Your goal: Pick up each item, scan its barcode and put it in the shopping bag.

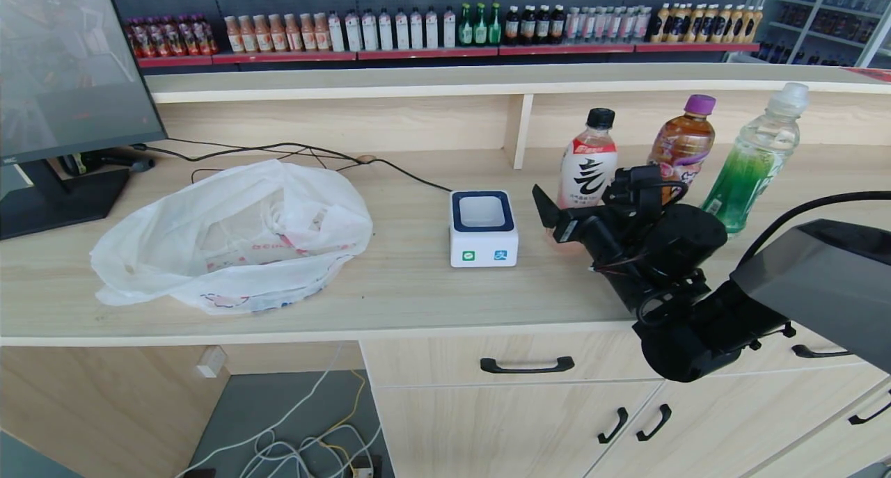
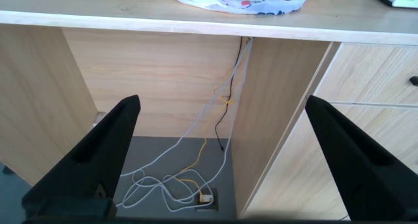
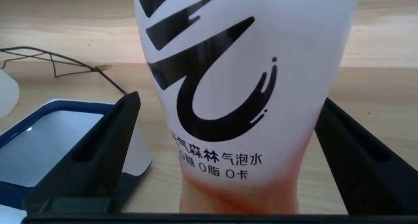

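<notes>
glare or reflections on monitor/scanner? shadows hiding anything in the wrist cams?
Head view: the monitor mirrors the room; the window of the scanner is washed pale by reflected light. Right wrist view: same pale window; the white bottle is evenly lit inside the open right gripper. Left wrist view: the left gripper is a dark silhouette, floor cables readable.

Shop, likely — drink shelves [image 1: 445, 27], scanner [image 1: 483, 229]

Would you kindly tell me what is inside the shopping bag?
The shopping bag lies crumpled on the counter, mouth open. Only its own white folds and red print show inside; no item is visible. The folds cover its bottom.
</notes>
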Tool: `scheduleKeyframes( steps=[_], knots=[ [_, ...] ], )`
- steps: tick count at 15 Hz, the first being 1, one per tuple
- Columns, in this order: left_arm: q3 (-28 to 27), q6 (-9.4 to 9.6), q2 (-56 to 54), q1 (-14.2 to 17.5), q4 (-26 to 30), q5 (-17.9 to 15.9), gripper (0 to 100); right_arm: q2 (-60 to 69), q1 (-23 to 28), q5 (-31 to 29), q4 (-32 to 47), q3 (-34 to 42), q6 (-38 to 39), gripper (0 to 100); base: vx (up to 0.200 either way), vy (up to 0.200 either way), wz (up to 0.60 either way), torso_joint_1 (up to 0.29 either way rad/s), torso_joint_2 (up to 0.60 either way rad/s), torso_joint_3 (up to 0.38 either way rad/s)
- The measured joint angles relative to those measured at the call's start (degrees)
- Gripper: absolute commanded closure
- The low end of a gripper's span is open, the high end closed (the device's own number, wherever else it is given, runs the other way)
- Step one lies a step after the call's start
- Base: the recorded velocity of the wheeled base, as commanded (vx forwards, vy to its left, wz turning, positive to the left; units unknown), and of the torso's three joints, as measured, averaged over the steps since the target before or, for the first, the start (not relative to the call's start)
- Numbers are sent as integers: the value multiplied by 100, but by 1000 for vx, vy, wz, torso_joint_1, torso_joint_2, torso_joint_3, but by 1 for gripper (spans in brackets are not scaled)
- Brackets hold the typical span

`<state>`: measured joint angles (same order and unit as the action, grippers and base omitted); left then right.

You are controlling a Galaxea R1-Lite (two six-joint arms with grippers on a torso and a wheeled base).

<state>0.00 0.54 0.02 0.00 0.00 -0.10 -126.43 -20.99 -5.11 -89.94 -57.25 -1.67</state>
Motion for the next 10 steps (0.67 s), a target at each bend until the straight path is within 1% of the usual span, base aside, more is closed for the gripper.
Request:
scheduleKeyframes(
  steps=[6, 7, 10],
  knots=[
    [0, 0, 0, 0, 0, 0, 0, -52, -52, 0, 2, -146, -62, 0, 0, 0, 0, 0, 0, 0],
    [0, 0, 0, 0, 0, 0, 0, -55, -54, -1, 2, -185, -44, 100, 0, 0, 0, 0, 0, 0],
    [0, 0, 0, -5, 0, 0, 0, -52, -63, -13, 26, -247, -2, 100, 0, 0, 0, 0, 0, 0]
  ],
)
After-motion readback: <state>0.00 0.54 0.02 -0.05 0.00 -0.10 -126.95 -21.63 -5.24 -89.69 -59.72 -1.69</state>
